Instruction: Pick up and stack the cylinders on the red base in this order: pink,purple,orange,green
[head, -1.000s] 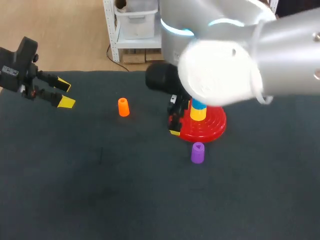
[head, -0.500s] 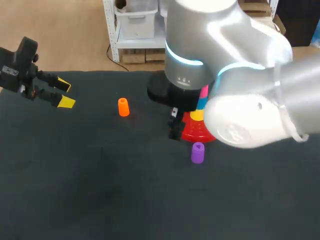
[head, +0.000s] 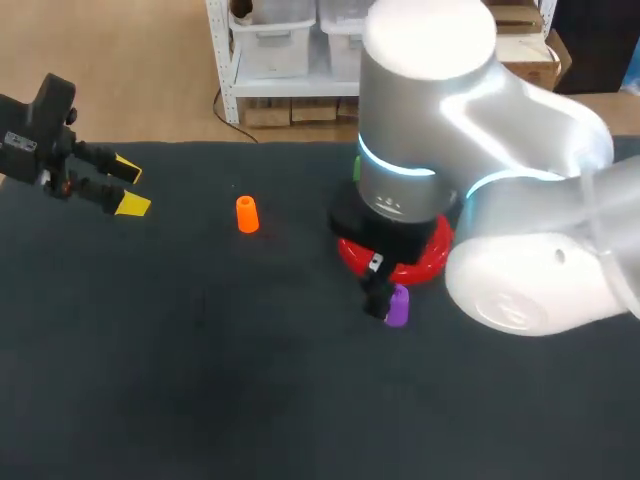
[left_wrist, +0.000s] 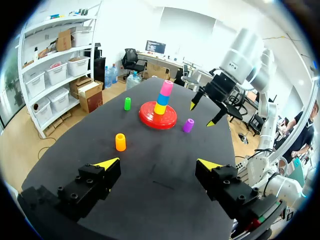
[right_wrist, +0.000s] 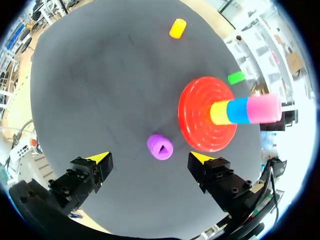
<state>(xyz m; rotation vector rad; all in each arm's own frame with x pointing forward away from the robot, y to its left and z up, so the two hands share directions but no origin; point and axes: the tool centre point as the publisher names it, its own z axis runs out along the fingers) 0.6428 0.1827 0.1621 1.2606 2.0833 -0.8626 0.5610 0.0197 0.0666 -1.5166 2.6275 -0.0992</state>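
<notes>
A: So, how did the right gripper (right_wrist: 149, 158) stand?

B: Wide open, with nothing in it. Its two yellow tips were spread far apart and pointed down at the table (head: 200, 380). They touched nothing.

A: And the purple cylinder (right_wrist: 160, 147)?

B: It stood upright on the table, just beside the base (right_wrist: 200, 131) but apart from its rim. In the right wrist view it sat ahead of the gripper, between the lines of the two fingers, with its hollow top facing the camera. The left wrist view showed the tips hanging above it and to the right.

A: What was on the base?

B: Three pieces on the peg: yellow (right_wrist: 219, 112) at the bottom, blue (right_wrist: 238, 110) next, and the pink cylinder (right_wrist: 262, 108) on top.

A: Where were the others?

B: The green cylinder (right_wrist: 235, 77) stood near the far side of the base. The orange cylinder (head: 246, 214) stood alone, well apart from the base, towards the left arm's side.

A: And the left gripper (left_wrist: 157, 163)?

B: It hung over the left edge of the table, far from every piece, with its fingers wide apart and empty.
</notes>
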